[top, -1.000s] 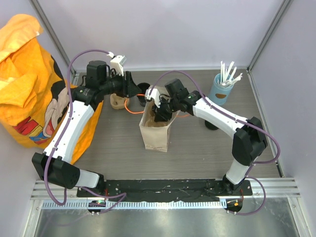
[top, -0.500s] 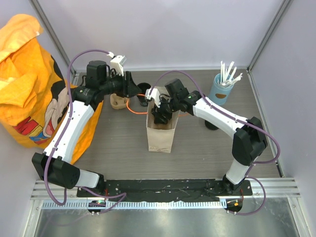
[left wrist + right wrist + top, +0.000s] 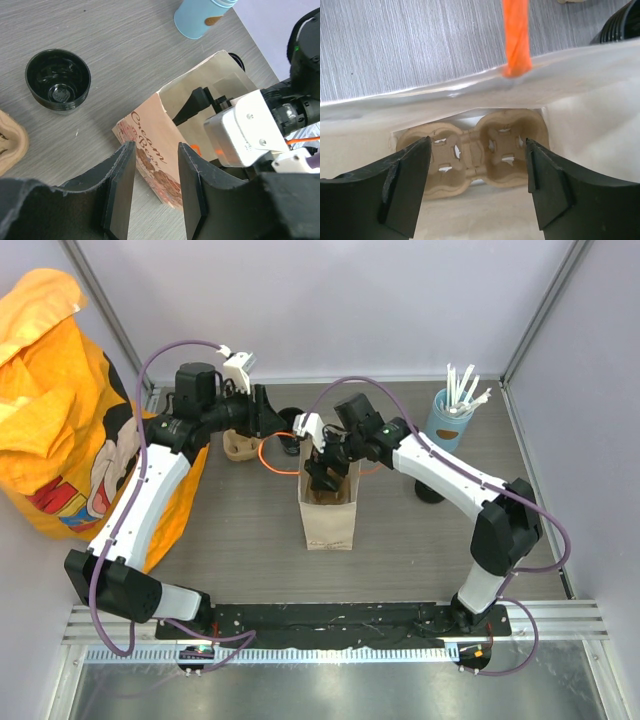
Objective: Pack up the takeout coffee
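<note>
Since the earlier frame, the paper bag (image 3: pixel 328 520) has been brought from a lean to an upright stand and shifted slightly rightward, and the right gripper (image 3: pixel 322 468) has been widened inside its mouth. The takeout coffee (image 3: pixel 57 80) is noted outside the bag, standing on the desk (image 3: pixel 240 530) beyond it, open mouth uppermost and touched by neither gripper. A pulp carrier (image 3: pixel 10 145) is seen near the coffee on the desk. The left gripper (image 3: pixel 156 150) is held above the bag's printed side, its fingers partly spread with nothing pinched between them. The right gripper's fingers are spread wide and empty. Between them, in the wrist view, a second pulp carrier (image 3: pixel 470 160) is seen lying flat on the bag's floor. An orange handle (image 3: pixel 516 35) is attached at the bag's rim. A light-blue cup (image 3: pixel 447 420) of white straws is stood well apart at the far right.
</note>
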